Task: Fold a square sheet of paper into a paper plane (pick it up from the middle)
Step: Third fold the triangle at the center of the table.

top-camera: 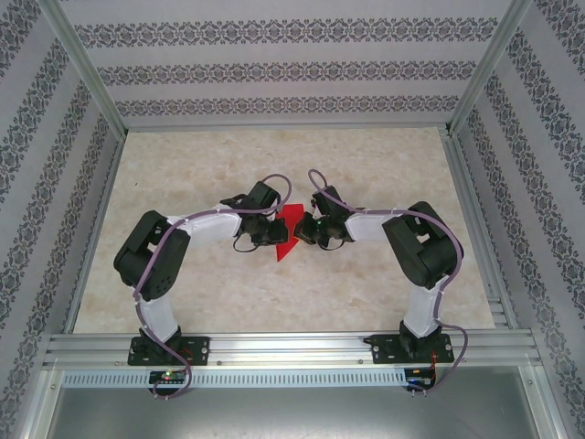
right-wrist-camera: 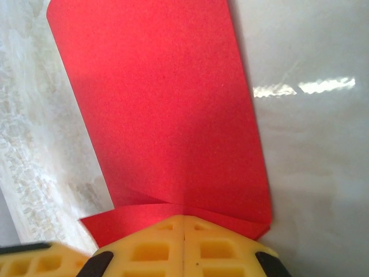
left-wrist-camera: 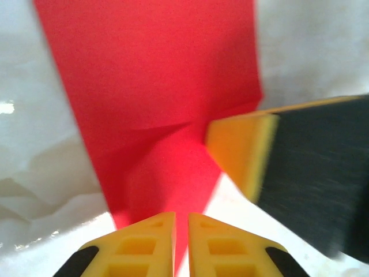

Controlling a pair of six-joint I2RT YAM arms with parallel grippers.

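The square sheet of paper (top-camera: pixel 291 224) is bright red, folded over with creases, and sits mid-table between both grippers. In the left wrist view the paper (left-wrist-camera: pixel 161 86) runs away from my left gripper (left-wrist-camera: pixel 181 216), whose jaws stand a narrow gap apart with red showing through. My left gripper (top-camera: pixel 272 234) is at the paper's left edge. My right gripper (top-camera: pixel 309 230) is at its right edge. In the right wrist view my right gripper (right-wrist-camera: pixel 183 218) is shut on the paper (right-wrist-camera: pixel 167 104) where two creases meet. One of the right fingers (left-wrist-camera: pixel 239 150) shows beside the crease.
The pale marbled tabletop (top-camera: pixel 274 165) spreads around the paper. Patterned walls with metal posts (top-camera: pixel 87 64) enclose three sides. An aluminium rail (top-camera: pixel 292 347) carrying both arm bases runs along the near edge.
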